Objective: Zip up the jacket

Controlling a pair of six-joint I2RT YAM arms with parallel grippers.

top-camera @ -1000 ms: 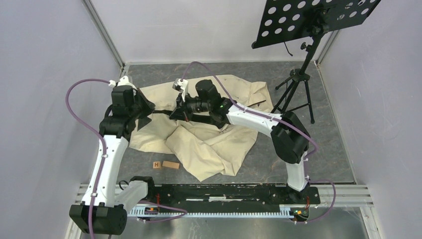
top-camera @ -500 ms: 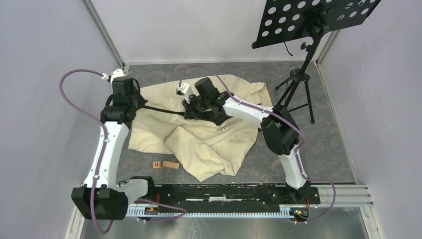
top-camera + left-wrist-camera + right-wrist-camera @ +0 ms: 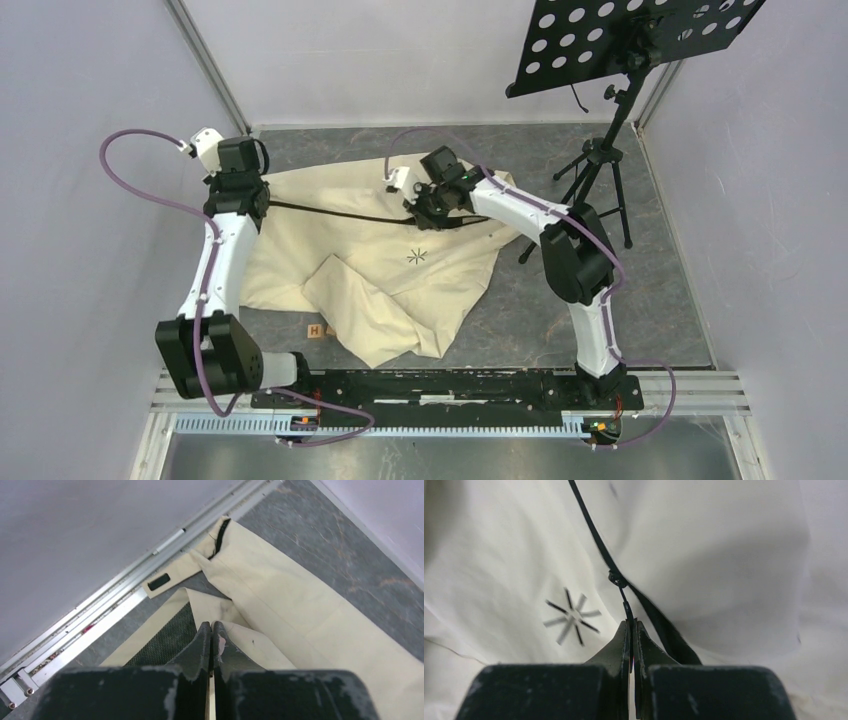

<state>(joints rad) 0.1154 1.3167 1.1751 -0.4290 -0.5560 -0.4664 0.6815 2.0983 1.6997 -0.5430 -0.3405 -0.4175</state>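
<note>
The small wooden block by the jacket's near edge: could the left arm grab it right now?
Probably not. The left gripper is shut on the jacket's edge at the far side, so it would have to let go first, and the wooden block lies right at the fabric's edge.

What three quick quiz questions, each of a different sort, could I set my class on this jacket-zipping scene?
1. True or false: the right claw is open.
2. Multiple choice: the right claw pinches A) a sleeve cuff, B) the zipper pull, C) a wooden block.
3. Fill in (above/below): in the top view, on the jacket, the starburst logo lies ___ the zipper.

Key: 1 false, it is shut; 2 B; 3 below.
</note>
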